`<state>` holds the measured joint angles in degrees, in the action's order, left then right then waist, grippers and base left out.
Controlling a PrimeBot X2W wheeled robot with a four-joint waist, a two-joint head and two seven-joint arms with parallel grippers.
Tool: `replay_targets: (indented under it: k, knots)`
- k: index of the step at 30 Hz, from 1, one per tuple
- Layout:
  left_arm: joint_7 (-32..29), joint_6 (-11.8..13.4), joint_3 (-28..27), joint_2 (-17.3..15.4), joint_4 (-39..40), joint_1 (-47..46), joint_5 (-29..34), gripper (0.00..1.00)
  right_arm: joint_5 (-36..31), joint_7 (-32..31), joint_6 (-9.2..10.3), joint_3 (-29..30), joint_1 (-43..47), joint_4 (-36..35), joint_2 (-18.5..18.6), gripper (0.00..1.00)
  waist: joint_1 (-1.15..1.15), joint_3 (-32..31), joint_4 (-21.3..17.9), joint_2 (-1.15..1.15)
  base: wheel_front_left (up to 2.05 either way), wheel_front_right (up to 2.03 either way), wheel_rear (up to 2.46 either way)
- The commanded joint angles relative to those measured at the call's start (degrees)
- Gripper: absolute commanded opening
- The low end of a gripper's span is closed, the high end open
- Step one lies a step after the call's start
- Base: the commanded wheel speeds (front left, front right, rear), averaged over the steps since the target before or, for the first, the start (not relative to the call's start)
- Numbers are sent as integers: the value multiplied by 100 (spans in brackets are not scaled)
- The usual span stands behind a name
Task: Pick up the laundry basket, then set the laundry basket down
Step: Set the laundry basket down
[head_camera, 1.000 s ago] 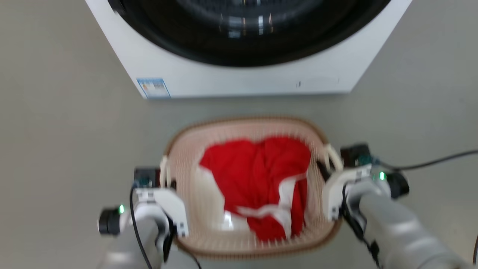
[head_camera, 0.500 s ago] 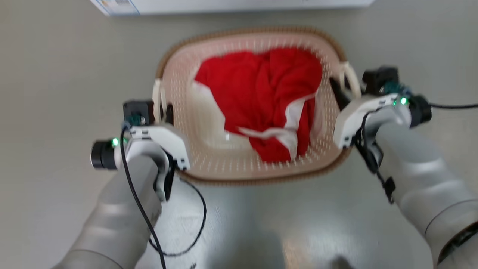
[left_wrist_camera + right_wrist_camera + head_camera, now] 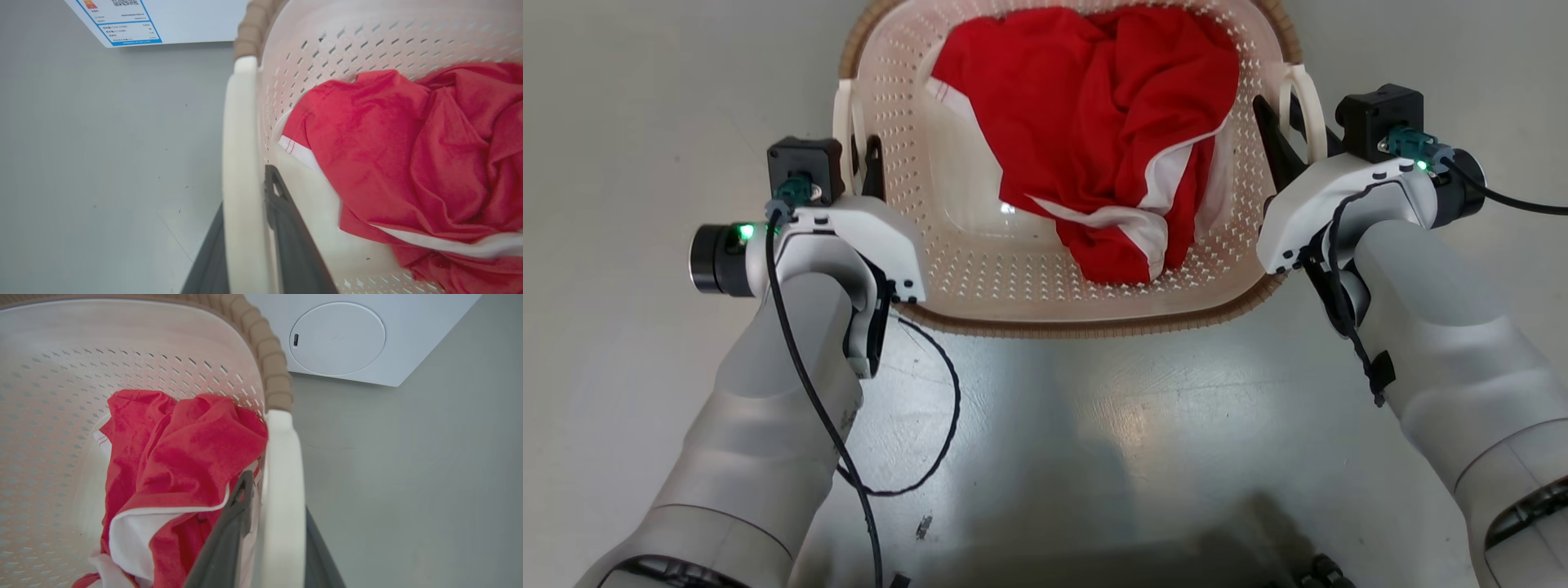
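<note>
The laundry basket (image 3: pixel 980 278), cream perforated plastic with a brown woven-look rim, sits between my two arms at the top middle of the head view, over the grey floor (image 3: pixel 621 343). I cannot tell whether its base touches the floor. A crumpled red garment (image 3: pixel 1094 122) with white trim lies inside it, toward the right wall.

My left tool (image 3: pixel 862 159) is pinching the basket's white left handle (image 3: pixel 241 163). In the left wrist view, one dark finger sits inside the handle against the basket wall and the other sits outside it. My right tool (image 3: pixel 1294 122) pinches the white right handle (image 3: pixel 284 490) the same way, with one finger inside next to the red cloth and one outside.

Beyond the basket's far rim stands a white washing machine (image 3: pixel 339 339), with a blue-bordered label (image 3: pixel 122 20) at its lower corner. A black cable (image 3: pixel 931 425) loops below my left wrist.
</note>
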<state>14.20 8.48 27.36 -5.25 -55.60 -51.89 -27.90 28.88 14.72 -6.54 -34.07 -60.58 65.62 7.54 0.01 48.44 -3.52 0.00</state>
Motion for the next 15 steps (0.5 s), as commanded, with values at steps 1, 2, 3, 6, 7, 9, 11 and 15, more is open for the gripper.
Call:
replay_targets:
  k: [1, 2, 3, 6, 7, 9, 11, 15]
  knots:
    - [80, -44, -129, -114, 149, -139, 153, 0, -207, 28, -95, -45, 192, -101, -172, 0, 0, 103, -3, 0, 0, 0, 0]
    - [80, -59, -161, -105, 142, -157, 202, 0, -275, 28, -95, 37, 206, -107, -184, 0, 0, 140, 1, 0, 0, 0, 0]
    - [80, -75, -193, -94, 134, -169, 248, 0, -343, 28, -95, 113, 221, -112, -195, 0, 0, 167, 7, 0, 0, 0, 0]
    - [80, -118, -274, -61, 91, -196, 373, 0, -523, 28, -95, 317, 253, -136, -232, 0, 0, 242, 15, 0, 0, 0, 0]
    - [80, -133, -298, -52, 70, -198, 412, 0, -577, 28, -95, 375, 263, -145, -246, 0, 0, 260, 13, 0, 0, 0, 0]
    - [80, -161, -345, -37, 23, -204, 479, 0, -671, 28, -95, 480, 278, -166, -277, 0, 0, 296, 5, 0, 0, 0, 0]
    - [80, -182, -396, -28, -8, -215, 544, 0, -746, 28, -95, 581, 291, -186, -304, 0, 0, 329, -8, 0, 0, 0, 0]
    - [80, -222, -489, -9, -70, -238, 659, 0, -893, 28, -95, 722, 324, -209, -338, 0, 0, 385, -26, 0, 0, 0, 0]
